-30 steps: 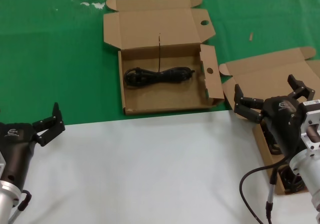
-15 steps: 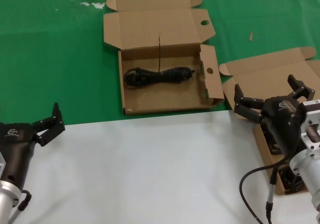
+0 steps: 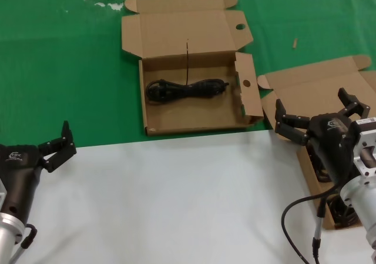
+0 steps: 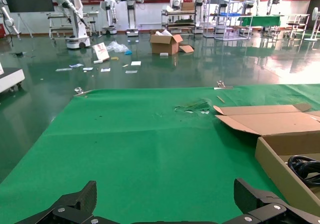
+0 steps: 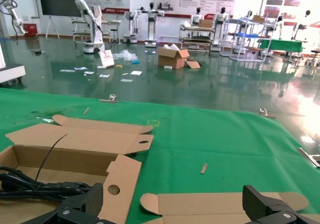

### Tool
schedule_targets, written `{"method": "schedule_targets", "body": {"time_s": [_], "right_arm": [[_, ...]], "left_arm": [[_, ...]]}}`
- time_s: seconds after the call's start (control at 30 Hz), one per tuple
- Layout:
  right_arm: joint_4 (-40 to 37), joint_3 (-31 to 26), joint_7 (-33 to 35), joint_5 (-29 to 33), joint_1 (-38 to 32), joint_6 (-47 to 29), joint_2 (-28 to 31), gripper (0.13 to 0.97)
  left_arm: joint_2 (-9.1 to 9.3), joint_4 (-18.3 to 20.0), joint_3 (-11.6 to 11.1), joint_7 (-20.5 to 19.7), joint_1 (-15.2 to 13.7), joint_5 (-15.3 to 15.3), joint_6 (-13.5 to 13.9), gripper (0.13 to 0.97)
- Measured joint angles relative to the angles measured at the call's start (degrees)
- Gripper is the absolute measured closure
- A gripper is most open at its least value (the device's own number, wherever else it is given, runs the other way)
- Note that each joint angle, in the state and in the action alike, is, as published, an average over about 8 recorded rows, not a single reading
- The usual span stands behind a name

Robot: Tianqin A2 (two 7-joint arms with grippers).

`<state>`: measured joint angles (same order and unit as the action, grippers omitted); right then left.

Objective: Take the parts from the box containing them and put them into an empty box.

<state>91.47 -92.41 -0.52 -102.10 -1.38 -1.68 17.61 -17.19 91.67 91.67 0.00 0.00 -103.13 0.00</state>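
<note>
Nothing has shifted since the earlier frames; both arms hold as they were. Our right pincer (image 3: 314, 112) hangs released above the source box (image 3: 329, 84) at the desk's (image 3: 176, 199) right edge, its remaining cables (image 3: 341, 208) mostly hidden under our arm. One cable (image 3: 187, 89) already lies in the holed-flap box (image 3: 197, 114). We should draw back over the cables, tip our pincer down, grip a bundle mid-length, and lift clear of the wall. Open green mat lies between the boxes. Our left pincer (image 3: 56, 147) waits released, near-left.
</note>
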Motion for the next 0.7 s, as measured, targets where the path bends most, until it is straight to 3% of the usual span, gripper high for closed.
{"method": "schedule_targets", "body": {"time_s": [0.7], "right_arm": [[0.0, 0.0, 0.0, 0.0, 0.0, 0.0, 0.0, 0.129]], "left_arm": [[0.00, 0.0, 0.0, 0.0, 0.0, 0.0, 0.0, 0.132]]}}
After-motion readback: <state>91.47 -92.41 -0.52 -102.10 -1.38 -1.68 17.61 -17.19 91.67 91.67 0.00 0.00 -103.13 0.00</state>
